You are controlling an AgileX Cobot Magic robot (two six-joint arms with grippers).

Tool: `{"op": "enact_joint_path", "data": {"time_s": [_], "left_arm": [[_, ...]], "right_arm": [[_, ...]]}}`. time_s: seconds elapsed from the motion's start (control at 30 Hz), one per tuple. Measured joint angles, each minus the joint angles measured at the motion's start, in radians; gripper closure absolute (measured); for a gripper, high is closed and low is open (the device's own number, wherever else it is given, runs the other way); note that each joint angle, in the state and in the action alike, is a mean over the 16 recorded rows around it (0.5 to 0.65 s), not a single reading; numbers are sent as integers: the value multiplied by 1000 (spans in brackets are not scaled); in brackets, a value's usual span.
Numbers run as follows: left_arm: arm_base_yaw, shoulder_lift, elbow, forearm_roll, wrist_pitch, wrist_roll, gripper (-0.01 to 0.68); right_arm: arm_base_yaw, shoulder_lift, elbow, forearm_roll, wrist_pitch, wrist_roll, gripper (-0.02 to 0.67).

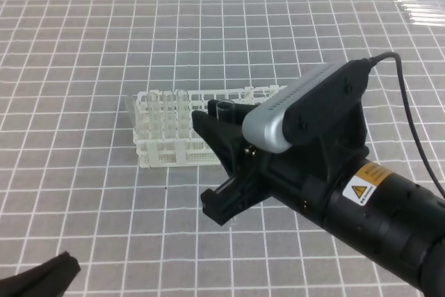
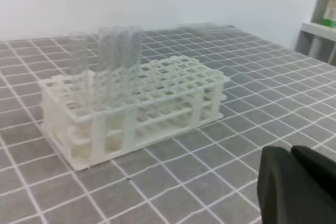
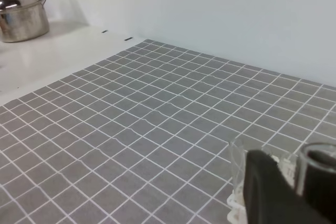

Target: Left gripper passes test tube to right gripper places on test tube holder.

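Observation:
The white test tube holder (image 1: 174, 145) stands left of centre on the tiled mat, with several clear tubes (image 1: 165, 106) upright at its left end. My right gripper (image 1: 221, 119) hovers over its right part, shut on a test tube (image 1: 224, 108) held upright, open rim up. In the right wrist view the test tube's rim (image 3: 319, 155) shows beside a black finger (image 3: 268, 192) of the right gripper (image 3: 299, 198). My left gripper (image 1: 42, 276) is low at the front left corner, far from the holder (image 2: 157, 103). Its fingers (image 2: 273, 187) are pressed together with nothing between them.
Spare clear tubes (image 1: 421, 8) lie at the far right edge of the mat. A steel pot (image 3: 21, 17) sits on a white counter beyond the mat. A white shelf (image 2: 320, 30) stands to one side. Grey tiled mat (image 1: 83, 193) lies between the holder and my left gripper.

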Motion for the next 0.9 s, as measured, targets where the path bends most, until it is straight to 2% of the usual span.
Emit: {"op": "enact_joint_path", "data": {"time_s": [0.67, 0.9], "left_arm": [[0, 2, 2, -3, 63, 9, 673], [0, 2, 2, -3, 65, 10, 673]], "right_arm": [[0, 0, 7, -6, -8, -55, 560], [-16, 11, 55, -137, -169, 27, 560]]}}
